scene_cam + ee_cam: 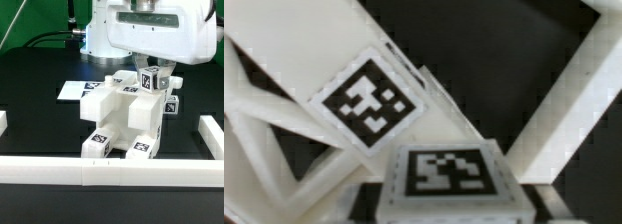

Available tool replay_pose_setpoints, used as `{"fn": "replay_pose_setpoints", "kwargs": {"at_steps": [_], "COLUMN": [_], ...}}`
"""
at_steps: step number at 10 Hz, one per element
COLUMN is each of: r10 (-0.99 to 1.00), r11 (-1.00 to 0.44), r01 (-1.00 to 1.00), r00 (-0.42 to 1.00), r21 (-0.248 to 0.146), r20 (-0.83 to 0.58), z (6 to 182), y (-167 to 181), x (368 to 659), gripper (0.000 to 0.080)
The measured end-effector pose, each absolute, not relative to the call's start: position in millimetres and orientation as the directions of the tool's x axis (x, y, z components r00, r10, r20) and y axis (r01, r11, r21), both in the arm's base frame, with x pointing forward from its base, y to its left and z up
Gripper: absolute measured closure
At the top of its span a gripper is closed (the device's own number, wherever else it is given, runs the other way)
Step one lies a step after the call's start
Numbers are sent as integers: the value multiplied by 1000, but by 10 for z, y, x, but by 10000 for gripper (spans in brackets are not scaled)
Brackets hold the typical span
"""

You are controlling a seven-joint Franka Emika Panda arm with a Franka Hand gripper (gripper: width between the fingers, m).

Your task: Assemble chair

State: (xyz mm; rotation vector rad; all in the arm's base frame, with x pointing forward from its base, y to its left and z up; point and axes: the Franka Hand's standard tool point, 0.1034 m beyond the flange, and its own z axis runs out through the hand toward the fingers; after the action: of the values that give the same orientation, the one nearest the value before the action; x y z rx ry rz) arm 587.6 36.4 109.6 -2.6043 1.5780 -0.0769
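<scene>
The partly joined white chair body (pixel 125 122) stands mid-table, with tagged blocks at its front. My gripper (pixel 152 80) hangs over its upper right corner, shut on a small white tagged cube (pixel 153 78) that sits against the top of the body. In the wrist view the cube (pixel 446 172) fills the space between my dark fingers (pixel 372 200). Just beyond it are the slanted bars of the X-braced frame (pixel 295 90) and a tilted tag (pixel 370 100). The cube's contact with the body is hidden.
The marker board (pixel 72 92) lies flat behind the chair toward the exterior view's left. Low white border rails run along the front (pixel 110 172), the right side (pixel 211 135) and the left edge (pixel 3 122). The robot's white base stands behind.
</scene>
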Motion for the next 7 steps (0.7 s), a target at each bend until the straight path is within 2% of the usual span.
{"fn": "replay_pose_setpoints", "kwargs": {"at_steps": [2,4,5,6,7], "r10": [-931,-910,-885,-845,-798], "r11": [-360,-409,-461,-530,-599], "r01": [-926,-906,-881,-842,-795], "r00": [365,414,466,534,603], "r21": [-111,-111,-105,-96,-99], "r20": [-26,-21,-20,-22,-15], "z": [1095,1096,1115,1152,1166], "y": [378,380,393,429,447], "x": [5876,5876,5886,5907,5921], "gripper": [532,532,334,214,167]}}
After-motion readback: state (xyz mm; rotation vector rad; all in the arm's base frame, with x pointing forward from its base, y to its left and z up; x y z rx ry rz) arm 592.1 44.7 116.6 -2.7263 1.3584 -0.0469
